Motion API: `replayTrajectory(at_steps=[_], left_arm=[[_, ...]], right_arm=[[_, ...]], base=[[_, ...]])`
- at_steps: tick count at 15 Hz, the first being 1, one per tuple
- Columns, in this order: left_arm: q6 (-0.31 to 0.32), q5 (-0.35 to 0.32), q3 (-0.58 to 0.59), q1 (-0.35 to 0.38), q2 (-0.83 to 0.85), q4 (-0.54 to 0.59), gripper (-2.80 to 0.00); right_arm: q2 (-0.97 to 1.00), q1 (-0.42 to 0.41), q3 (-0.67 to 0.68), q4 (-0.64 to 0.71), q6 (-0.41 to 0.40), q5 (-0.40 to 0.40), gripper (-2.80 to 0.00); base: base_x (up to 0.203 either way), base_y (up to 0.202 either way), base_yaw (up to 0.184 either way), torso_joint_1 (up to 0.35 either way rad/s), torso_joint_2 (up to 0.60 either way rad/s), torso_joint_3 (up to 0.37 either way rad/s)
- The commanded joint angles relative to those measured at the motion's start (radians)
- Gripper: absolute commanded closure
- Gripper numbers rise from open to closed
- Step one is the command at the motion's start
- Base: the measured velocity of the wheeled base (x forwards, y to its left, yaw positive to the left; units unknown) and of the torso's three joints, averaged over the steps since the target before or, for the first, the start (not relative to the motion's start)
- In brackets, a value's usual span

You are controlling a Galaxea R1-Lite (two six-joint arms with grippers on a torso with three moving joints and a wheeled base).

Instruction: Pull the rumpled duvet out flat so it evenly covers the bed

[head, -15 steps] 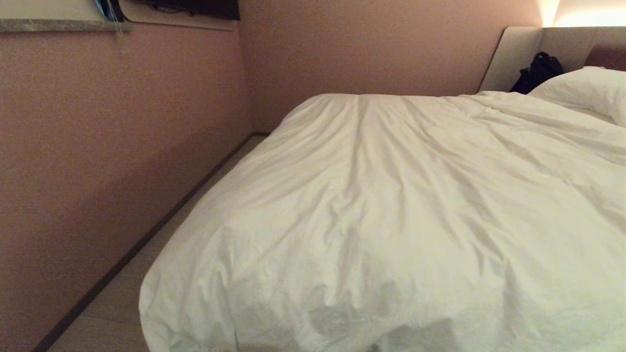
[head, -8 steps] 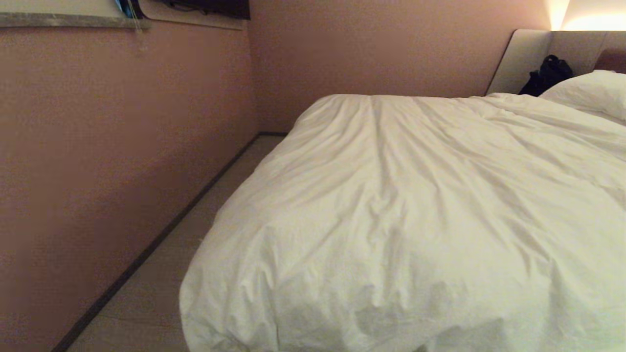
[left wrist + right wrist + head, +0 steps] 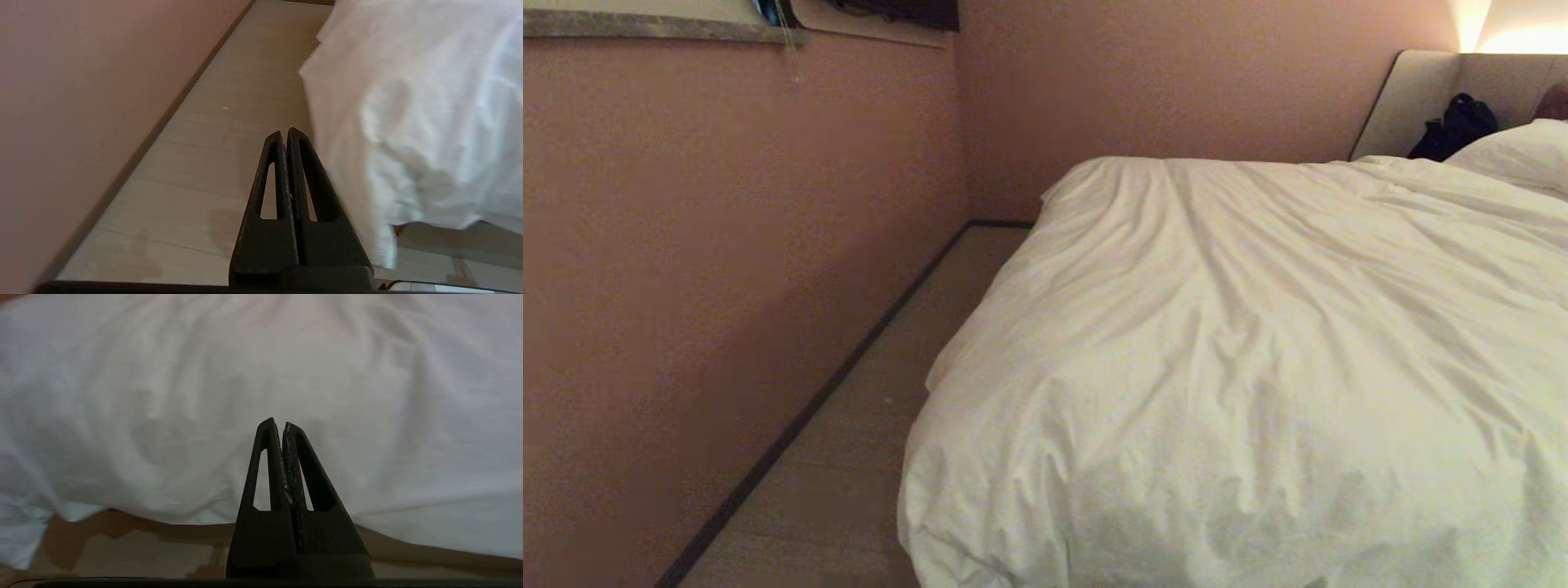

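The duvet (image 3: 1258, 351) lies spread over the bed (image 3: 1413, 98), reaching from the foot edge up toward the pillow (image 3: 1515, 155) at the head end, and it droops over the near corner and the end that faces the wall (image 3: 727, 245), which suggests the cover has been dragged toward the foot and the near side rather than set square. Long creases run across it from the near side toward the far side, so it is laid out but not yet smooth, and the job looks partly done. Neither arm shows in the head view. The left gripper (image 3: 284, 134) has its two fingers pressed together with nothing between them and hangs over the floor (image 3: 229, 122) just beside the overhanging corner of the duvet, not touching the cloth. The right gripper (image 3: 278, 424) is likewise closed and empty, pointing at the hanging near side edge of the duvet with a strip of floor under it; both seem parked low so that they stay clear of the cloth until a grip is chosen. Much stays out of sight: the mattress and sheet are wholly covered, the platform base is hidden behind the hanging cloth, part of the head end of the bed is cut off at the frame edge, and a dark bag-like thing (image 3: 1458, 126) against the headboard is too dim to name
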Motion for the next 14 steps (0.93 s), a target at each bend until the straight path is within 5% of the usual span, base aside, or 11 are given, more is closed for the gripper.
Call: replayTrajectory(at_steps=[1,14], left_arm=[[-0.001,0.001,0.000,0.001,0.000,0.000,0.00],[-0.001,0.002,0.000,0.001,0.000,0.000,0.00]], right_arm=[[0.001,0.000,0.000,0.000,0.000,0.001,0.00],[0.001,0.000,0.000,0.000,0.000,-0.001,0.00]], base=[[0.000,0.155,0.001,-0.002,0.00,0.006],[-0.001,0.020,0.000,0.000,0.00,0.000]])
